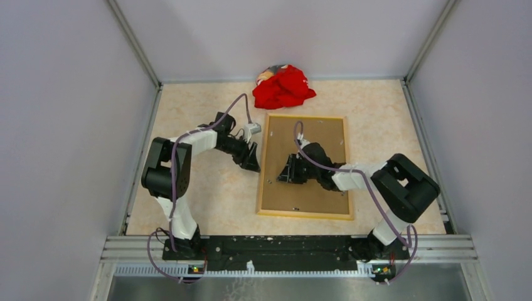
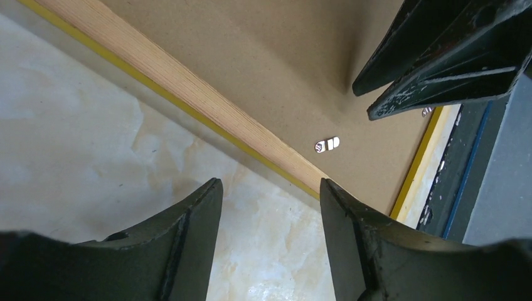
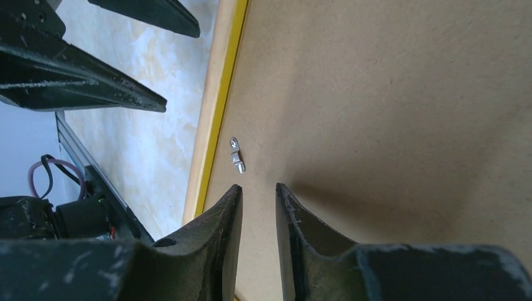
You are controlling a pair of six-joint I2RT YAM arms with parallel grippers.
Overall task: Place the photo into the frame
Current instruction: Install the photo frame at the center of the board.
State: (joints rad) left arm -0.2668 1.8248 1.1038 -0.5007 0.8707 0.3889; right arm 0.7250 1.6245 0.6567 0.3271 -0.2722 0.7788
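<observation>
The frame [image 1: 262, 169] lies face down in the middle of the table, its pale wood back up and a yellow edge showing. The brown fibreboard backing panel [image 1: 313, 135] fills it. The photo is hidden. My left gripper [image 1: 253, 160] is open and empty, low over the table just left of the frame's left rail [image 2: 188, 94]. My right gripper [image 1: 283, 175] hovers over the backing panel [image 3: 376, 94] near that rail, with its jaws a narrow gap apart and nothing between them. A small metal turn clip [image 3: 237, 157] lies just ahead of the right gripper [image 3: 258, 189].
A crumpled red cloth [image 1: 283, 86] lies at the back edge, just behind the frame. Grey walls enclose the table on the left, back and right. The right gripper's fingers [image 2: 439, 69] show in the left wrist view, close above the panel.
</observation>
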